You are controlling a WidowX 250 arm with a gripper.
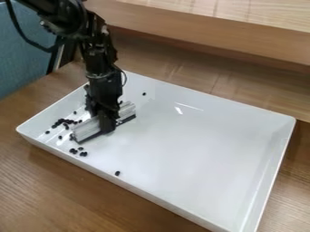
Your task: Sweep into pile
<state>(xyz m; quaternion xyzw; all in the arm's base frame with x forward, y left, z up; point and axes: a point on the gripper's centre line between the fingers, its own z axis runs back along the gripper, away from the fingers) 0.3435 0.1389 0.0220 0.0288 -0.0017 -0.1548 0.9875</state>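
White tray (187,154) under steep black arm (100,59), fingers (108,125) downward around silver sweeper (86,129)

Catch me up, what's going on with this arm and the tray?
A black robot arm holds a straight silver bar with a dark lower edge in its black gripper, low over a white rectangular tray. The job is sweeping small black bean-like pieces into a pile. Most lie loosely grouped toward the tray's left corner in the picture, a few near the bar's closer end. One stray sits near the front edge, another toward the back, so no single pile yet.
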